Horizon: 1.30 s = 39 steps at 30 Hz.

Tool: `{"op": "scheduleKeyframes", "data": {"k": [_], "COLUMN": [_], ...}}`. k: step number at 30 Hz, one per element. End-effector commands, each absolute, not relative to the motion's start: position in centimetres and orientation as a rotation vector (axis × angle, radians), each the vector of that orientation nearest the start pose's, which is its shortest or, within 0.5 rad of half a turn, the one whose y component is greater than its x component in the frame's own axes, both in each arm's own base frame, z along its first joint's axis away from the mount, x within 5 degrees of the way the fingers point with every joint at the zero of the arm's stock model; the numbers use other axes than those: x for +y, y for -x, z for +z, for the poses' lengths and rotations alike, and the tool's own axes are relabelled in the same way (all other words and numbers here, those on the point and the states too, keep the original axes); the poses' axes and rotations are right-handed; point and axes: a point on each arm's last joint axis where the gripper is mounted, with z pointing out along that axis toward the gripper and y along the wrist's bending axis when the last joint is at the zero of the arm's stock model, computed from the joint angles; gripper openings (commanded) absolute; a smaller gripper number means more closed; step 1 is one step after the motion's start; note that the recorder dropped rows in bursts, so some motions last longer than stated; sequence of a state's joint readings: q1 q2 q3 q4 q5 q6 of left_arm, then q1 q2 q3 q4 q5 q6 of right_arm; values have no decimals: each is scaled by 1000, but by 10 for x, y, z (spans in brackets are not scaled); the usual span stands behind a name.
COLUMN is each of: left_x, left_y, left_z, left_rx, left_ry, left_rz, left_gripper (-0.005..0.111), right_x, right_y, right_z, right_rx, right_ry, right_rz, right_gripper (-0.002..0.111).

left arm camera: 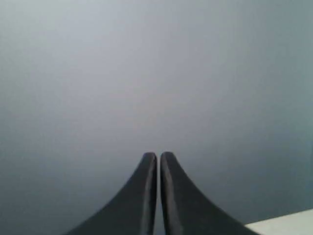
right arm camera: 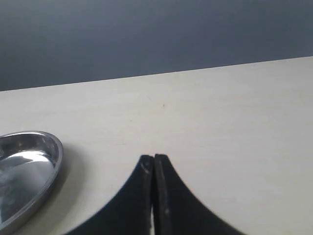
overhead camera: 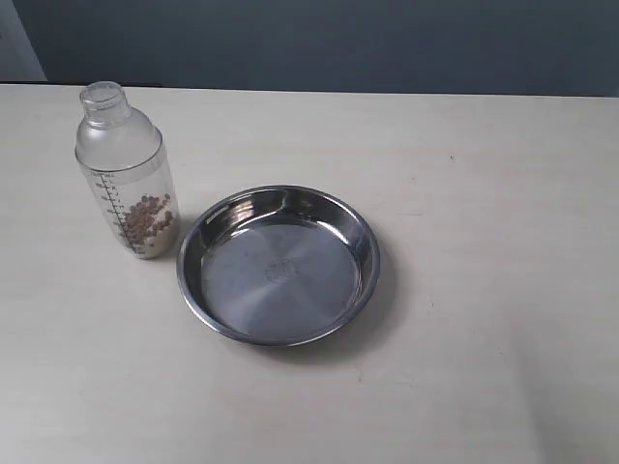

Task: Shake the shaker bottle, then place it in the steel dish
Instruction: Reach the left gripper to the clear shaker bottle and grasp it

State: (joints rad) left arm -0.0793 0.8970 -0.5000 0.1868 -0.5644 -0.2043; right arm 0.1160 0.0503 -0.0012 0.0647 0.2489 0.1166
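1. Cream-coloured worktop (overhead camera: 484, 338) filled most of the exterior view, with a dark grey-blue wall (overhead camera: 338, 43) behind its far edge.
2. A clear plastic bottle (overhead camera: 131, 188) stood upright on the worktop at the left of that view, near the far edge. It had a frosted domed top, a small round cap (overhead camera: 103, 97) and black measuring marks down its side. Brown and white grains (overhead camera: 148, 220) lay in its lower part.
3. A round, shallow dish (overhead camera: 280, 280) of shiny steel sat flat on the worktop just beside the bottle, to its right and a little nearer the camera. Its flat bottom and low sloped rim caught blurred reflections. Whether the rim touched the bottle could not be told.
4. In the left wrist view, the left gripper (left arm camera: 159, 156) showed two dark curved fingers nearly closed, with a narrow gap left between their tips. It faced a plain grey background, with a small pale corner of the worktop (left arm camera: 288, 224) at the picture's edge.
5. In the right wrist view, the right gripper (right arm camera: 154, 157) was pressed together, tip against tip, and hung over the worktop (right arm camera: 234, 112). Part of the dish (right arm camera: 24, 166) showed off to one side, apart from the fingertips, with the dark wall beyond the worktop's far edge.
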Motion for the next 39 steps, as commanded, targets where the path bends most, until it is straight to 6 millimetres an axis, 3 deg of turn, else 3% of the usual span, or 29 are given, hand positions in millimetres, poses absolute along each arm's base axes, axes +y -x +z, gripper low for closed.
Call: {"op": "scheduleKeyframes", "data": {"k": [1, 6, 7, 12, 16, 20, 30, 34, 39], "left_x": [-31, -33, -37, -35, -36, -25, -13, -13, -14], "left_y": [-215, -236, -241, -262, -281, -294, -304, -304, -304], "left_z": [320, 296, 289, 264, 231, 197, 126, 106, 94], "left_rx": [1348, 1451, 1453, 1486, 1511, 1556, 1701, 1765, 1800], "left_ry": [-144, -139, -210, -206, -198, -169, -116, -103, -103], "left_rz": [-218, -222, -217, -213, -286, -312, -410, -419, -422], "left_gripper": [17, 37, 53, 106, 105, 105, 105, 105, 105], "right_x": [8, 8, 8, 8, 8, 8, 8, 8, 8], "right_y": [-58, -58, -58, -59, -59, -59, -59, -59, -59], "right_z": [189, 189, 189, 189, 189, 189, 189, 189, 189], "right_rx": [1780, 1780, 1780, 1776, 1776, 1776, 1778, 1778, 1778], "right_ry": [-42, -42, -42, -42, -42, -42, -42, -42, -42], "right_rz": [226, 226, 226, 226, 226, 226, 226, 226, 226], "right_gripper": [-1, -1, -1, -1, -1, -1, -1, -1, -1]}}
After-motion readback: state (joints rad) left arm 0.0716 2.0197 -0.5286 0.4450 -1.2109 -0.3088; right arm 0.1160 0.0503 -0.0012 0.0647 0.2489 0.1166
